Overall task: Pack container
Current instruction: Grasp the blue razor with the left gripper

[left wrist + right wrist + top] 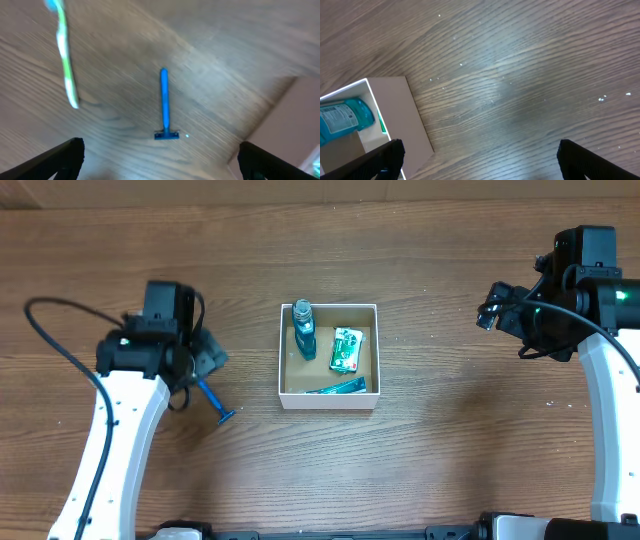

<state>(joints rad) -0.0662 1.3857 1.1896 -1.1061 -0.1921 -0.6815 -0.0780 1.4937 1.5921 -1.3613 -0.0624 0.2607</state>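
Note:
The container (330, 401), a small square box with white walls and a brown floor, sits mid-table. It holds an upright teal bottle (304, 330), a green packet (346, 348) and a flat teal item (337, 387). A blue razor (214, 400) lies on the table left of the box. My left gripper (208, 360) is high above it, open and empty. In the left wrist view the razor (164, 105) lies ahead of the open jaws (160, 165), with a green-white toothbrush (65, 60) further off. My right gripper (493, 305) is open and empty, right of the box.
The right wrist view shows the container's outer wall (400, 110) and the teal bottle (345, 117) at the left, with bare wood table ahead of the open jaws (480, 165). The container's corner (300, 115) shows at the right of the left wrist view.

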